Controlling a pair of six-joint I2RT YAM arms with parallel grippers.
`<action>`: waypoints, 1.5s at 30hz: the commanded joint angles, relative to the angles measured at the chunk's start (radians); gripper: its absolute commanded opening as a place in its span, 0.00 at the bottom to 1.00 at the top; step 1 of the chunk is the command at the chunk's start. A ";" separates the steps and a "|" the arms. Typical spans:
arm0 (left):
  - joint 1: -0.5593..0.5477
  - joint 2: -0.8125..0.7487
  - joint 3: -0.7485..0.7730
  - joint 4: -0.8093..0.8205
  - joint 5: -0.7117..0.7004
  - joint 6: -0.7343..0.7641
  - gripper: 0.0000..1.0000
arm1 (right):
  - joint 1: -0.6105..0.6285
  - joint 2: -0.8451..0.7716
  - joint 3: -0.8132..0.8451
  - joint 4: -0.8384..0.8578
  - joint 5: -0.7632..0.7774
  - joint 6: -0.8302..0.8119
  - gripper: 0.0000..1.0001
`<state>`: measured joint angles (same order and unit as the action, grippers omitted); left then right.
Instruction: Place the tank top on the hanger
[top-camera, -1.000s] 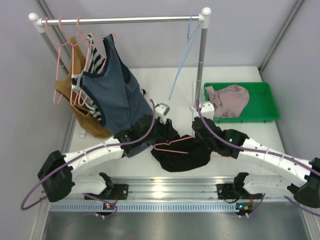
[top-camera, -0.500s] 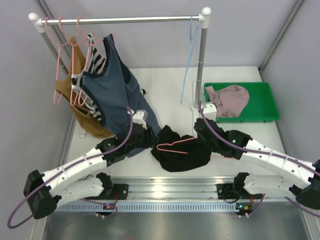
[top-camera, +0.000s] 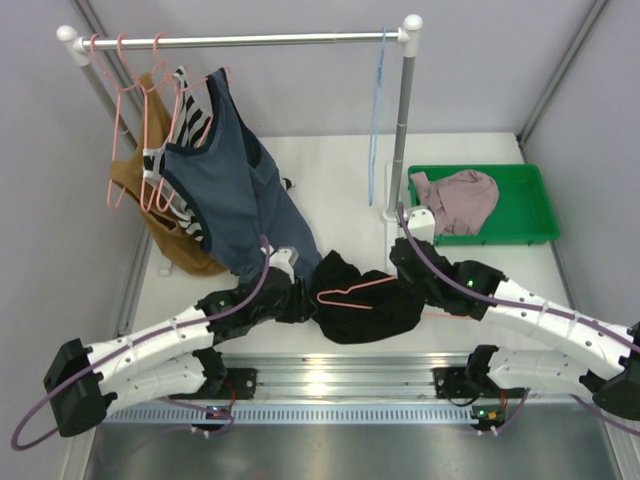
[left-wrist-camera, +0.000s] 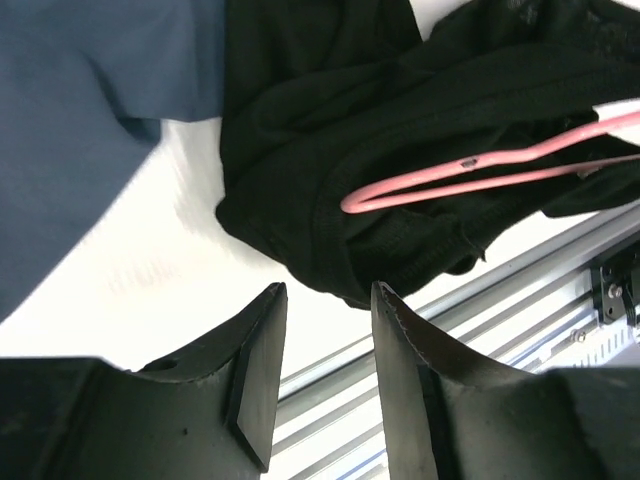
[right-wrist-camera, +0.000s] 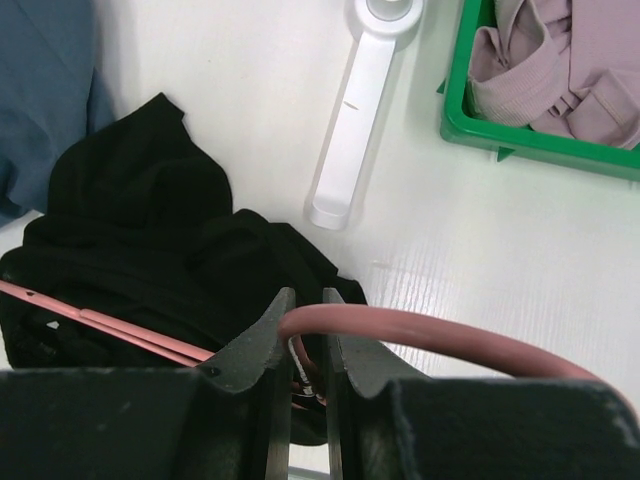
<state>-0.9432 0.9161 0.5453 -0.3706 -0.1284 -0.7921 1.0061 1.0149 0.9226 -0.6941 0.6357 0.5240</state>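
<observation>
My right gripper (right-wrist-camera: 307, 335) pinches the hook of the pink hanger (right-wrist-camera: 430, 323). My left gripper (left-wrist-camera: 327, 298) is partly open beside the black tank top (left-wrist-camera: 300, 130).

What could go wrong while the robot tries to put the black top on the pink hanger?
The right pincer pinches only the thin wire of the hanger, so it might twist or slip. The tank top lies in a crumpled heap, so the open left pincer could grab several layers at once. The heap also sits near the front edge of the table and might slide off.
</observation>
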 joint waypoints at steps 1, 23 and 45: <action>-0.035 0.016 0.002 0.039 -0.023 -0.019 0.45 | 0.011 -0.002 0.022 -0.002 0.030 -0.001 0.00; -0.151 0.182 0.068 0.082 -0.195 -0.059 0.45 | 0.011 0.024 0.038 0.001 0.013 0.001 0.00; -0.152 0.187 0.082 0.073 -0.218 -0.073 0.14 | 0.012 -0.004 0.036 -0.035 0.009 -0.001 0.00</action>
<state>-1.0924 1.1091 0.5873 -0.3374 -0.3550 -0.8642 1.0061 1.0405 0.9234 -0.7113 0.6315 0.5243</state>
